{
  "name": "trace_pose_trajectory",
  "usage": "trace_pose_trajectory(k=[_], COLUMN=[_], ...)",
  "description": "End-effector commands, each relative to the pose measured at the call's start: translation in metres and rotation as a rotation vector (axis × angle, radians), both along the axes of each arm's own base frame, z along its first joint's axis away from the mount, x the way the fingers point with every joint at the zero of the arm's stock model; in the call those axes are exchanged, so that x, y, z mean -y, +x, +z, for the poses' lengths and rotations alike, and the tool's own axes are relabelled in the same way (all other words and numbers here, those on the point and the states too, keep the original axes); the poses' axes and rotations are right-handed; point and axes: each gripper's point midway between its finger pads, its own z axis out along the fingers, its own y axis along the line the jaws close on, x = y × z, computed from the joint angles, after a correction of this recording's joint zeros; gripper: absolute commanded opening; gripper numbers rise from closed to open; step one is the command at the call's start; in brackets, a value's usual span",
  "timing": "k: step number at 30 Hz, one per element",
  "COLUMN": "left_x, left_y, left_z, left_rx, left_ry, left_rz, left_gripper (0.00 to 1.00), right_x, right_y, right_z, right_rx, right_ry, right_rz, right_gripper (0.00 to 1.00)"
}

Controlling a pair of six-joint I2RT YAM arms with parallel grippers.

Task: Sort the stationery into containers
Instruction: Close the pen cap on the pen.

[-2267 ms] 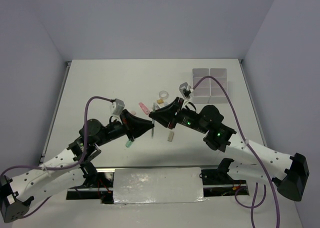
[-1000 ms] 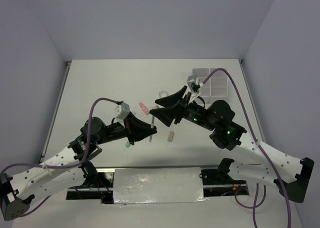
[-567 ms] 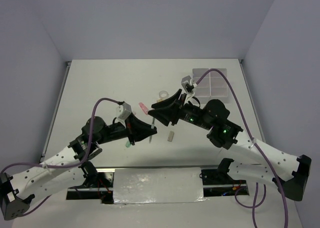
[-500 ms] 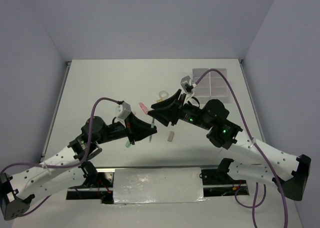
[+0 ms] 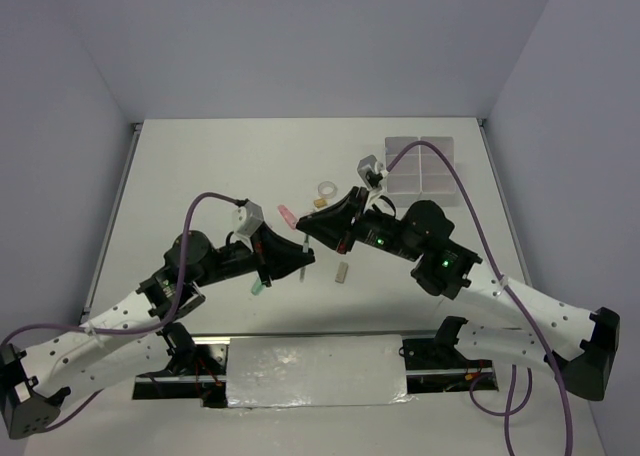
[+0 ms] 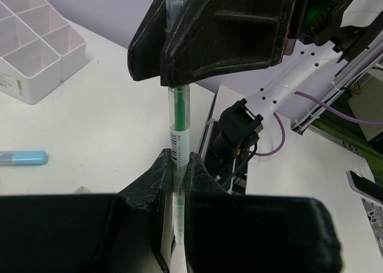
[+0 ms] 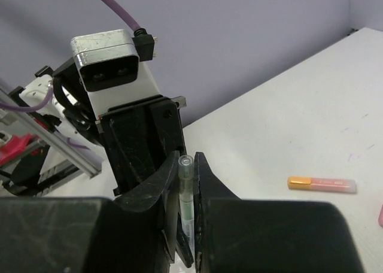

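Observation:
A thin teal pen (image 6: pixel 178 114) with a clear cap stands upright between the two arms, above the table. My left gripper (image 6: pixel 178 159) is shut on its lower barrel. My right gripper (image 7: pixel 187 162) is shut on the capped upper end (image 7: pixel 186 171). From the top view the two grippers meet tip to tip, left (image 5: pixel 299 260) and right (image 5: pixel 306 230), with the pen (image 5: pixel 302 245) just showing between them. The divided white container (image 5: pixel 425 171) sits at the far right, apart from both grippers.
Loose stationery lies on the table: a white tape ring (image 5: pixel 326 189), a pink stick (image 5: pixel 287 216), a tan block (image 5: pixel 342 272), a green stick (image 5: pixel 258 289), a blue stick (image 6: pixel 24 158) and an orange stick (image 7: pixel 321 184). Walls close the table on three sides.
The right gripper's jaws, open a second ago, have closed on the pen's upper end. The right gripper rose slightly. The left gripper kept its hold.

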Motion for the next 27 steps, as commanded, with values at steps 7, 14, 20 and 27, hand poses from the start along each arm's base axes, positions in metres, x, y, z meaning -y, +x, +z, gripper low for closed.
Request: trace_pose_trajectory(k=[7, 14, 20, 27], left_x=[-0.01, -0.017, -0.025, -0.031], left_y=[0.015, 0.027, 0.037, 0.043], left_z=[0.072, 0.111, 0.132, 0.14], left_rx=[0.154, 0.228, 0.267, 0.271], left_ry=[-0.112, -0.161, -0.181, -0.199], left_rz=[0.109, 0.139, 0.149, 0.139], left_gripper=[0.0, 0.0, 0.0, 0.0], right_x=[-0.012, -0.017, -0.019, -0.025], right_y=[-0.003, -0.004, -0.006, -0.011], right_z=[-0.041, -0.111, -0.139, -0.157], right_rx=[-0.023, -0.106, -0.127, -0.158], right_ry=[-0.026, -0.131, -0.207, -0.214], right_rz=[0.035, 0.04, 0.028, 0.069], right_gripper=[0.0, 0.0, 0.0, 0.0])
